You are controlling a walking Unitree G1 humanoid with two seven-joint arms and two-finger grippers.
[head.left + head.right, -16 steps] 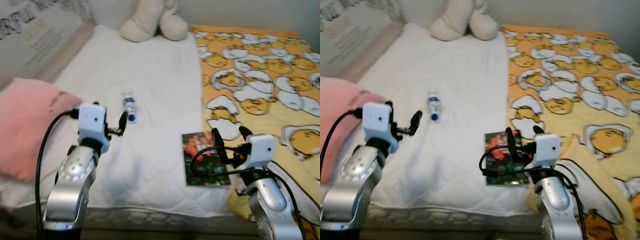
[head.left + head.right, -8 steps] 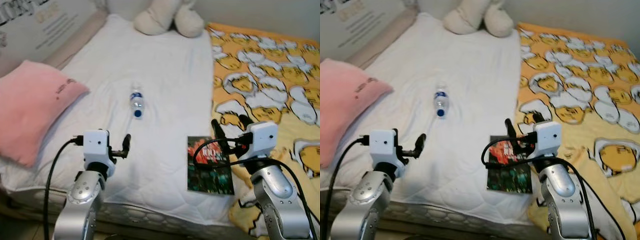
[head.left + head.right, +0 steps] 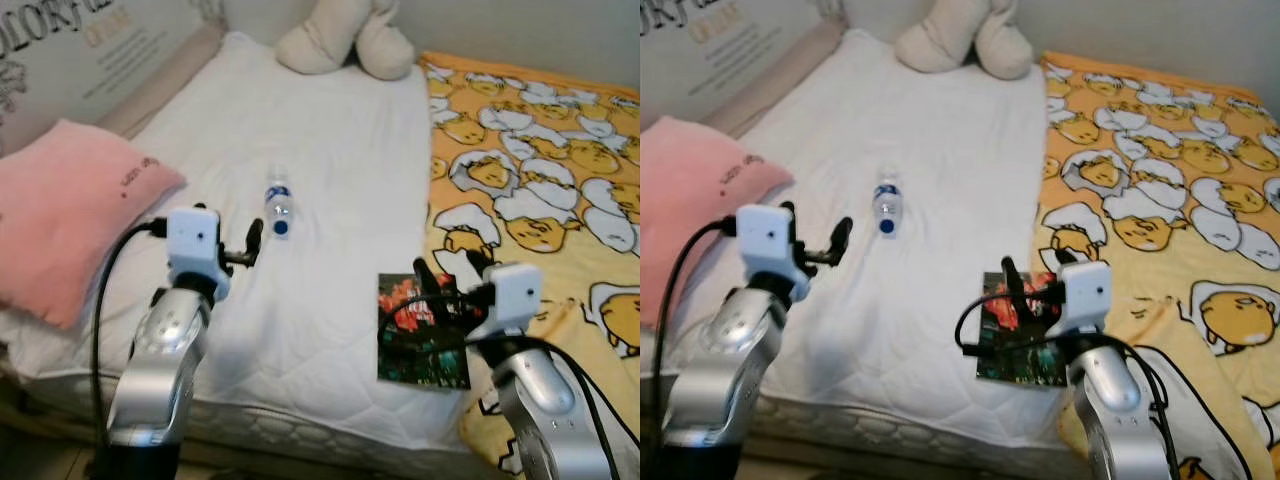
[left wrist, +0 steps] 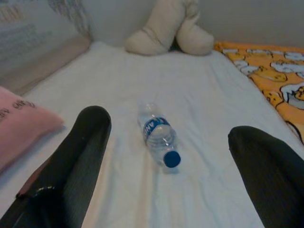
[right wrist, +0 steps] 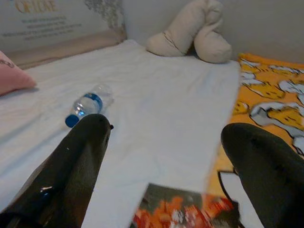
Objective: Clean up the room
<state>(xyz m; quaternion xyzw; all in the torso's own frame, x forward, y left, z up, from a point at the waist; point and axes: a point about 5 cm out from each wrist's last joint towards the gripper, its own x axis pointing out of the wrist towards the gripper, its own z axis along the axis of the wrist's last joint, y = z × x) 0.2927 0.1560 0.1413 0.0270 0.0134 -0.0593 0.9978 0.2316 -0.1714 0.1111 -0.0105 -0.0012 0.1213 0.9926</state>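
White bed (image 3: 330, 200), yellow blanket (image 3: 540, 170) at 3 o'clock. Bottle (image 3: 278, 202) 12 o'clock of left gripper (image 4: 166, 156), fingers apart; right gripper (image 5: 164, 156) apart over book (image 3: 420, 325).

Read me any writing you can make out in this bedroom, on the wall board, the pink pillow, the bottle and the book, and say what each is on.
"OLORFUL", partly cut off: large letters on the pale wall board beside the bed.
Smaller lines under it on that board: too blurred to read.
Dark lettering on the pink pillow: too small to read.
Blue label on the clear plastic bottle: white letters, blurred, unreadable.
Cover of the dark book: red shapes, no legible text.
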